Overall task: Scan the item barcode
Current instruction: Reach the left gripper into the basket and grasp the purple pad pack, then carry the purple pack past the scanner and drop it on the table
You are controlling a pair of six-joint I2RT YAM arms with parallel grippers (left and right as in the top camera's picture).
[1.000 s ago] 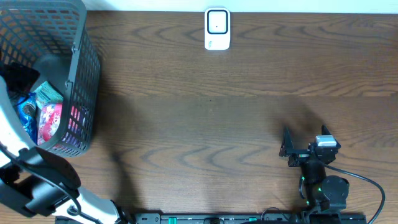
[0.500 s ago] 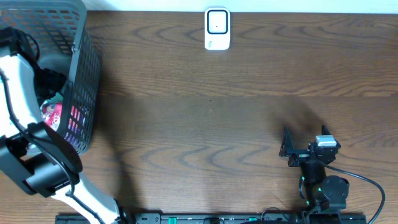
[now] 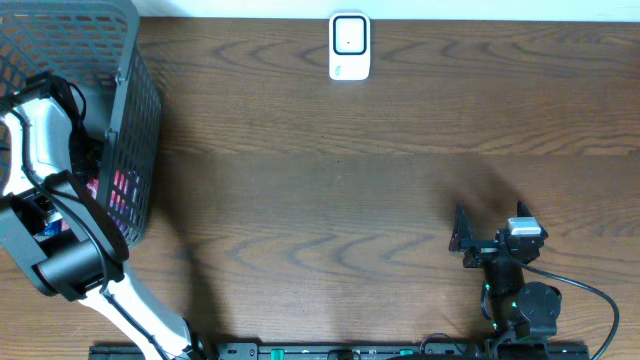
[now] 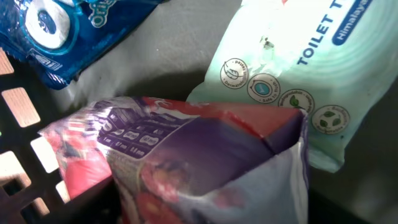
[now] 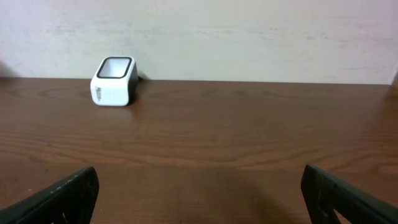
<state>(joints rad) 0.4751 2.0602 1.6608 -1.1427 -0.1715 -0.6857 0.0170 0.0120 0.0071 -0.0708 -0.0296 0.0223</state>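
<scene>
My left arm (image 3: pixel 45 130) reaches down into the grey mesh basket (image 3: pixel 140 100) at the table's left end. The lower middle of the left wrist view is filled by a pink and purple patterned pouch (image 4: pixel 205 162), close to the camera. My left fingers show only as dark blurs on either side of it, so I cannot see whether they hold it. The white barcode scanner (image 3: pixel 349 46) stands at the far middle edge, also seen as the scanner (image 5: pixel 113 81) in the right wrist view. Near the front right, my right gripper (image 3: pixel 497 238) rests with its jaws wide apart and nothing between them.
Inside the basket, a pale green toilet tissue pack (image 4: pixel 292 74) lies behind the pouch and a blue snack pack (image 4: pixel 62 31) at the upper left. Brown wooden tabletop (image 3: pixel 330 190) stretches between basket, scanner and right arm.
My left arm has swung up over the basket and sunk deeper into it, now covering the items inside. The right arm has not moved.
</scene>
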